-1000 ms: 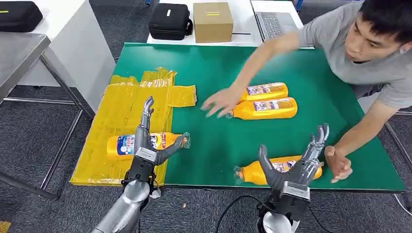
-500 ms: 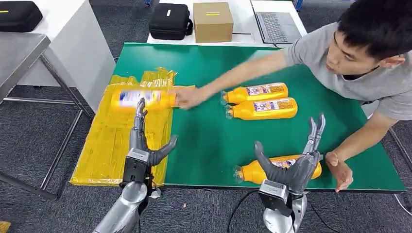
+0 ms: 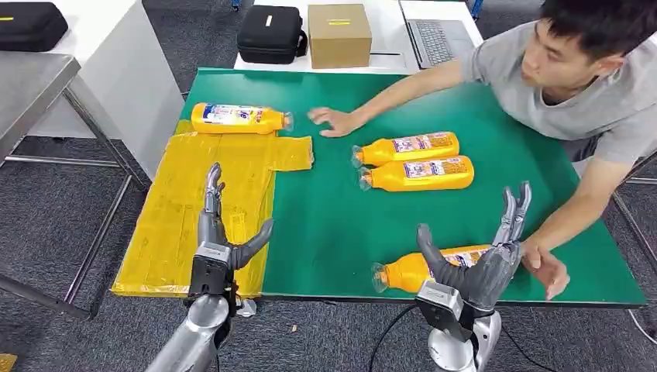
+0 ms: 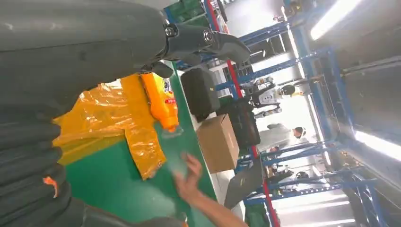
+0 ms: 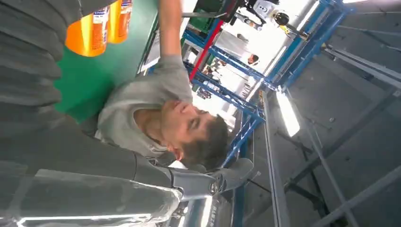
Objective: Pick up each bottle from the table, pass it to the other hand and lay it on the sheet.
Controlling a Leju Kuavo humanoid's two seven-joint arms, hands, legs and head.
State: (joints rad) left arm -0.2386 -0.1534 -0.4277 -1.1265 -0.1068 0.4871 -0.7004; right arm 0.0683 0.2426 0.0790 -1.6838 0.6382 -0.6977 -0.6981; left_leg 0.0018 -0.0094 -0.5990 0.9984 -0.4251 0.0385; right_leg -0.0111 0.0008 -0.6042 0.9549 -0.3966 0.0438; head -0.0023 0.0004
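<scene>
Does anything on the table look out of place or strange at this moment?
Yes. One bottle lies at the far edge of the yellow sheet, partly off it on the green table. The sheet itself is crumpled and uneven there. A person's hand is moving above the table beside that bottle's cap.

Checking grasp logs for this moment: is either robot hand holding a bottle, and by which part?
Neither. The left hand is open above the sheet; the right hand is open and raised, not gripping.

My left hand [image 3: 219, 236] was raised at the near-left, fingers straight up, thumb splayed out, holding nothing. My right hand [image 3: 482, 260] was up at the near-right, fingers spread, thumb wide, also holding nothing.
</scene>
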